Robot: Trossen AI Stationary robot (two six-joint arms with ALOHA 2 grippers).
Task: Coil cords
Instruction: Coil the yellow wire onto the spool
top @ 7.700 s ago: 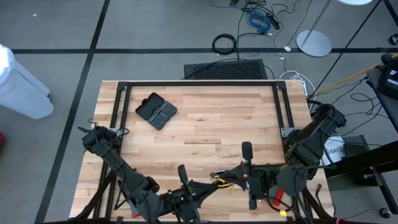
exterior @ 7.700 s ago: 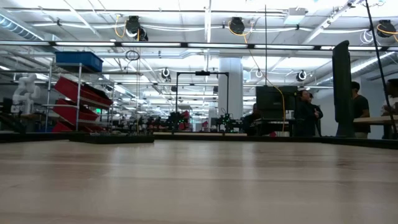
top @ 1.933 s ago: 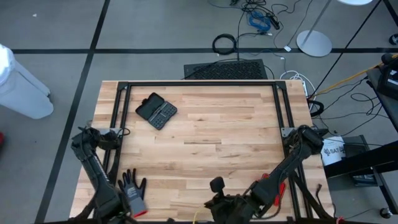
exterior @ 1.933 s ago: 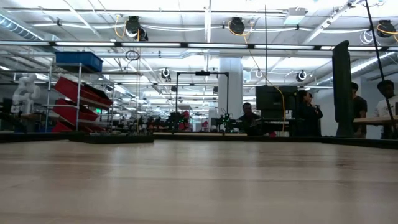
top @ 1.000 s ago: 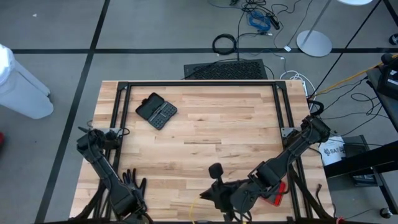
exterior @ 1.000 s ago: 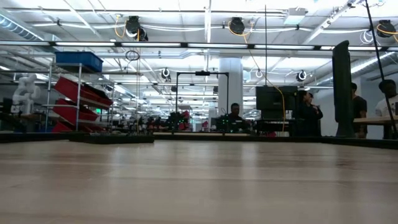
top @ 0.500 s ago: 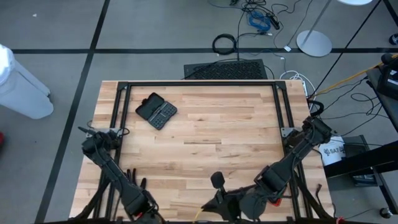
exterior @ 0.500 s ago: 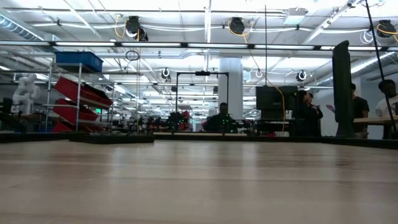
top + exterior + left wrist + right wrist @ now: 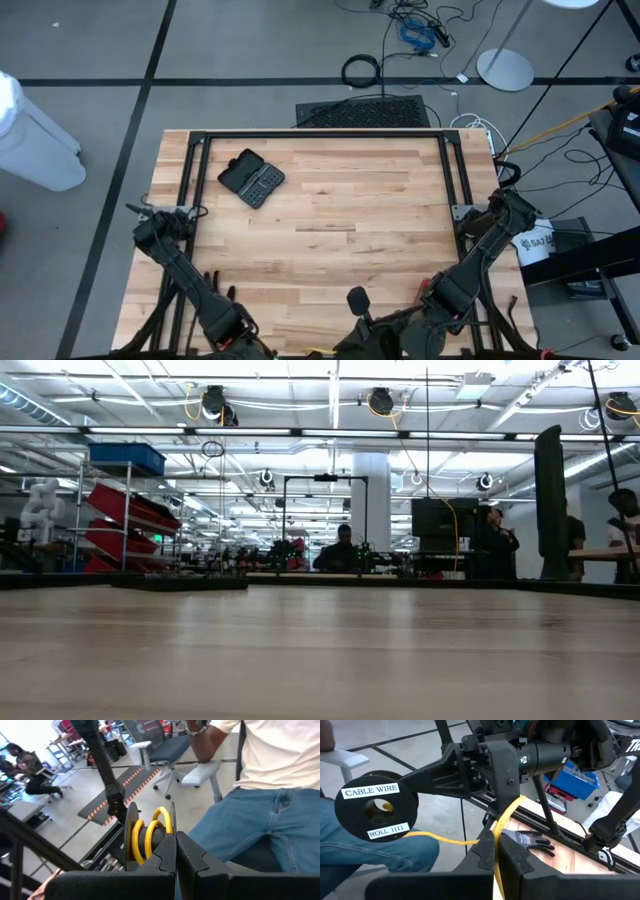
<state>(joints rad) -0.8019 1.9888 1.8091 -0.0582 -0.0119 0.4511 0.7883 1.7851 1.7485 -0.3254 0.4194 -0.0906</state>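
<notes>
1. The yellow cord [image 9: 505, 820] runs from a black spool [image 9: 374, 810] toward the right pincer [image 9: 496, 851]. It first stretches nearly level from the spool's lower edge, then bends and rises past the left arm's dark wrist housing [image 9: 490, 762].
2. The right pincer is clamped on the yellow cord, fingers pressed together with the cord passing lengthwise between them. It sits just off the near edge of the wooden surface [image 9: 330, 200], beyond the grey glove [image 9: 532, 841].
3. The spool faces the right wrist camera flat on. Its white labels read "CABLE WIRE" above the hub and "ROLL 1111" or similar below; the last characters are not clear.
4. In the left wrist view the same spool [image 9: 147, 837] shows edge on, with yellow cord [image 9: 162, 817] wound in a few loops round its core between the two black flanges.
5. The left pincer [image 9: 176, 852] has its fingers together, tips just before the spool. Whether they pinch the cord or the spool cannot be told.
6. The spool is held off the surface, in front of a seated person in blue jeans [image 9: 260, 825] and a white shirt.
7. In the high view both arms fold down at the surface's near edge. A black case [image 9: 251, 178] lies well apart, toward the far left corner of the black frame [image 9: 320, 134].
8. The grey glove lies on the surface just inside the frame rail, palm down, beside the right pincer.
</notes>
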